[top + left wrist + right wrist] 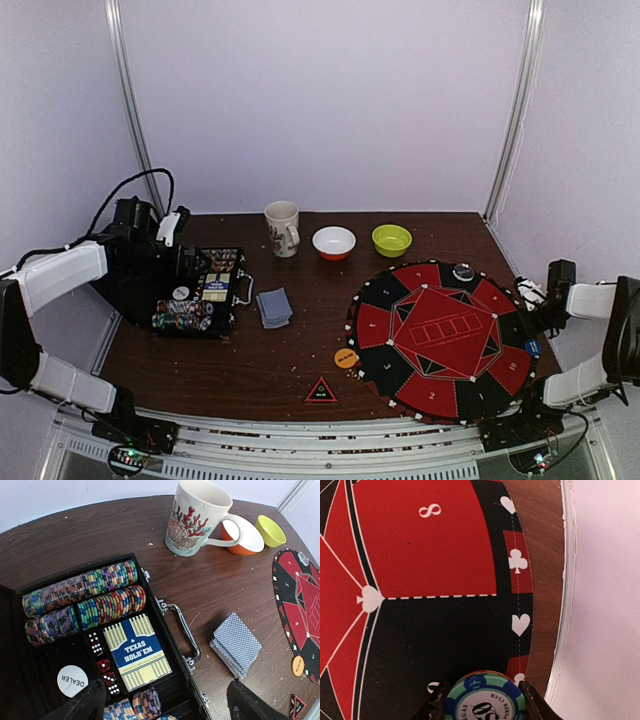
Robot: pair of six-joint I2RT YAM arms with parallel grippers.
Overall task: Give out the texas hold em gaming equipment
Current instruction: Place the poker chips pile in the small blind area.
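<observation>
An open black case (232, 300) holds rows of poker chips (85, 597), a Texas Hold'em card box (137, 650), dice and a white dealer disc (72, 680). My left gripper (167, 711) hangs open and empty over the case's near edge. A blue-grey card deck (274, 307) lies right of the case. An orange disc (346, 358) and a black triangular marker (320, 391) lie by the round red-and-black mat (400, 330). A black-and-white disc (463, 272) sits on the mat's far edge. My right gripper (485, 707) is shut on a small stack of poker chips (485, 697), a blue-green one on top, over the mat's right rim.
A cream mug (282, 228), a white bowl (334, 242) and a green bowl (391, 240) stand along the back of the table. The table's right edge (555, 580) and the white wall lie close beside the mat. The case handle (185, 632) points towards the deck.
</observation>
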